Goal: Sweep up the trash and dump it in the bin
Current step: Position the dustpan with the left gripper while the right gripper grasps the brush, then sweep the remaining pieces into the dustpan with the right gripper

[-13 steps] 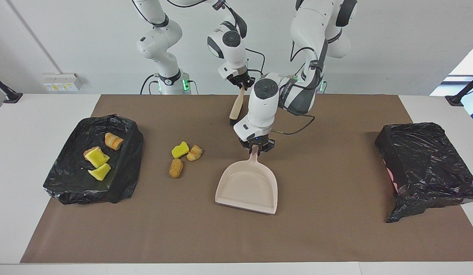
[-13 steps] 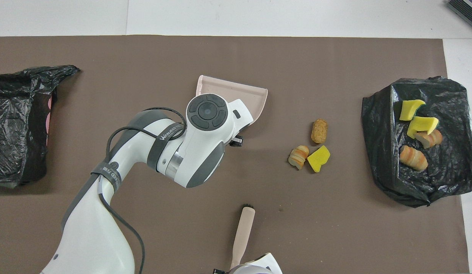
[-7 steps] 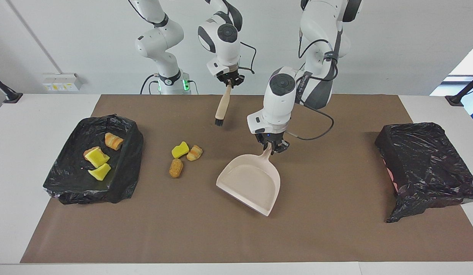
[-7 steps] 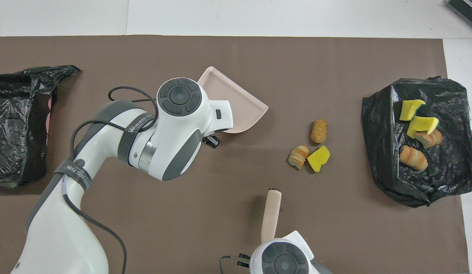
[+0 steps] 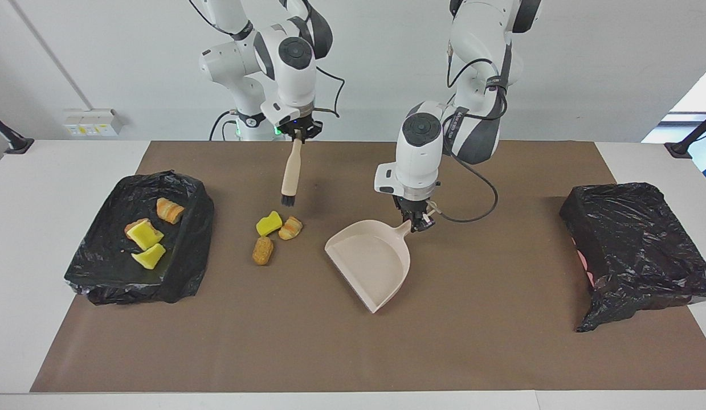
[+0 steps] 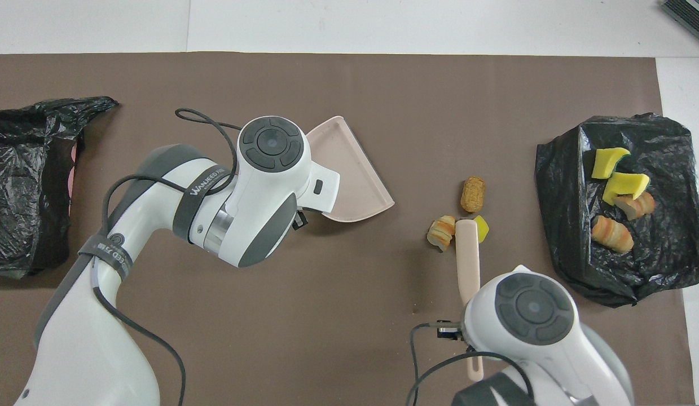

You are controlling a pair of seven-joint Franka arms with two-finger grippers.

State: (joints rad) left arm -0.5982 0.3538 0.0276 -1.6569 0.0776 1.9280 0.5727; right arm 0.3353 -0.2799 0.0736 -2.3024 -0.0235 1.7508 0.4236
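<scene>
A brown mat (image 5: pixel 501 341) is covering the table, with a black-lined bin (image 5: pixel 193 250) lying at the right arm's end and a second bin (image 5: pixel 632 245) at the left arm's end. Four trash pieces (image 5: pixel 145 234) are sitting inside the first bin.

The left gripper (image 5: pixel 416 223) is clamping the handle of the dustpan (image 5: pixel 371 263), which is tilting with its open mouth turned toward the loose trash. That bin is lying past the loose trash from the pan.

The right gripper (image 5: pixel 296 130) is gripping the top of the brush (image 5: pixel 290 173), which is hanging bristles down, just above the mat.

Three loose pieces are lying on the mat beside the pan's mouth, apart from it: a yellow chunk (image 5: pixel 268 223), a croissant (image 5: pixel 290 228) touching it, and a brown lump (image 5: pixel 262 250) just farther from the robots. The bristles are hovering just above the chunk and croissant, on their robot-ward side; in the overhead view the brush is covering part of the chunk (image 6: pixel 482 228).
</scene>
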